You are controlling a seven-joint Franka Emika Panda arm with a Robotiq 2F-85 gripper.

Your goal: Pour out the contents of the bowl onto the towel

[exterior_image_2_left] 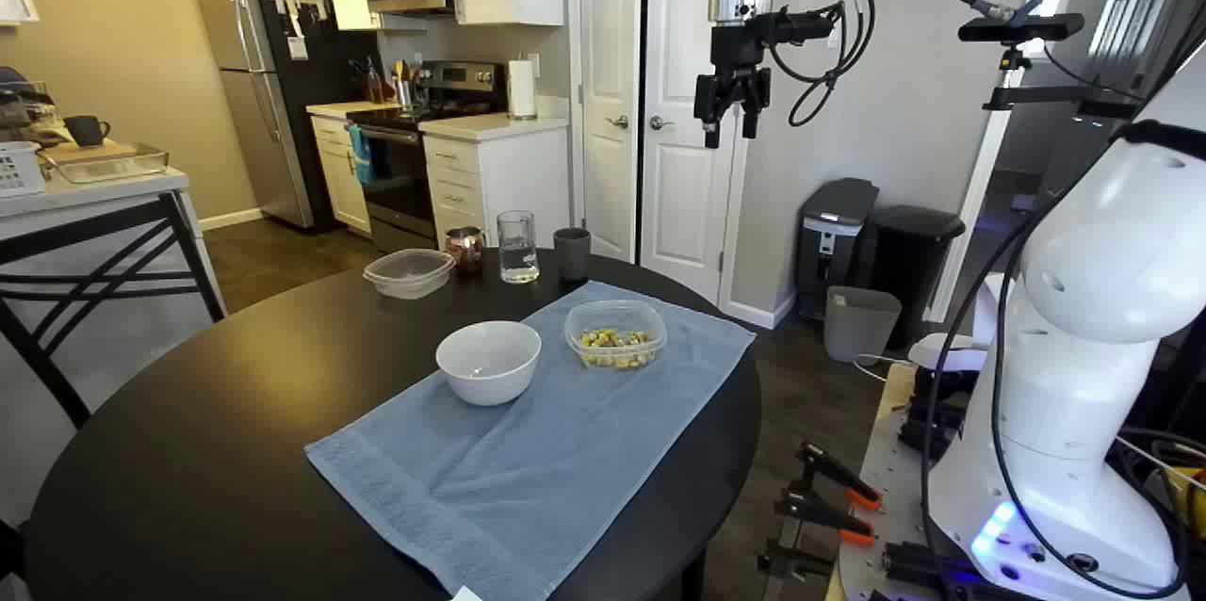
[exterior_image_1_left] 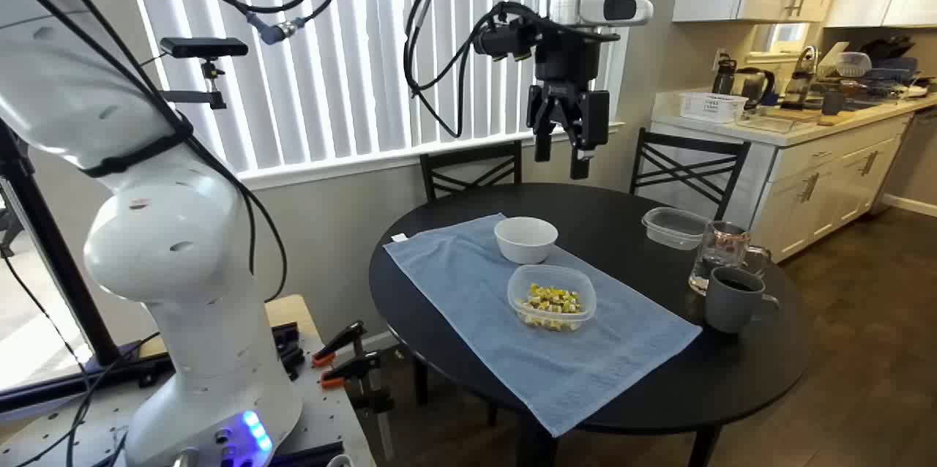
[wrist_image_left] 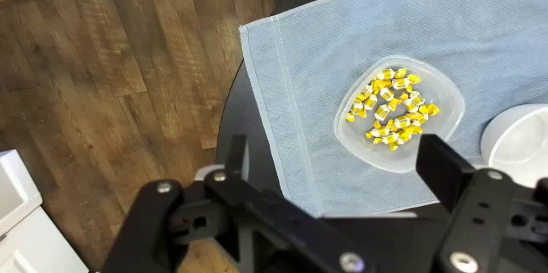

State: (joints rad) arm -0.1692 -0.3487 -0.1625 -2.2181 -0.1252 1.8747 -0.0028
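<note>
The pale blue-grey towel [exterior_image_1_left: 468, 284] lies across the round table; it also shows in an exterior view [exterior_image_2_left: 556, 488] and the wrist view [wrist_image_left: 308, 80]. A see-through plastic bowl [wrist_image_left: 445, 102] stands upright on it, also in both exterior views [exterior_image_1_left: 521, 280] [exterior_image_2_left: 612, 311]. It holds the contents, small yellow-and-white wrapped pieces [wrist_image_left: 401, 122], also visible in both exterior views [exterior_image_1_left: 553, 300] [exterior_image_2_left: 614, 339]. My gripper [exterior_image_1_left: 562, 159] is open and holds nothing, high above the table, fingers down; it also shows in an exterior view [exterior_image_2_left: 731, 132] and the wrist view [wrist_image_left: 336, 153].
A white bowl [exterior_image_1_left: 525, 244] stands on the towel beside the plastic bowl [exterior_image_2_left: 490, 375]. A second plastic container [exterior_image_1_left: 673, 229], a glass of water [exterior_image_2_left: 518, 252], a copper mug [exterior_image_2_left: 465, 248] and a grey mug [exterior_image_1_left: 734, 302] stand on the table [exterior_image_2_left: 236, 450]. Chairs stand behind.
</note>
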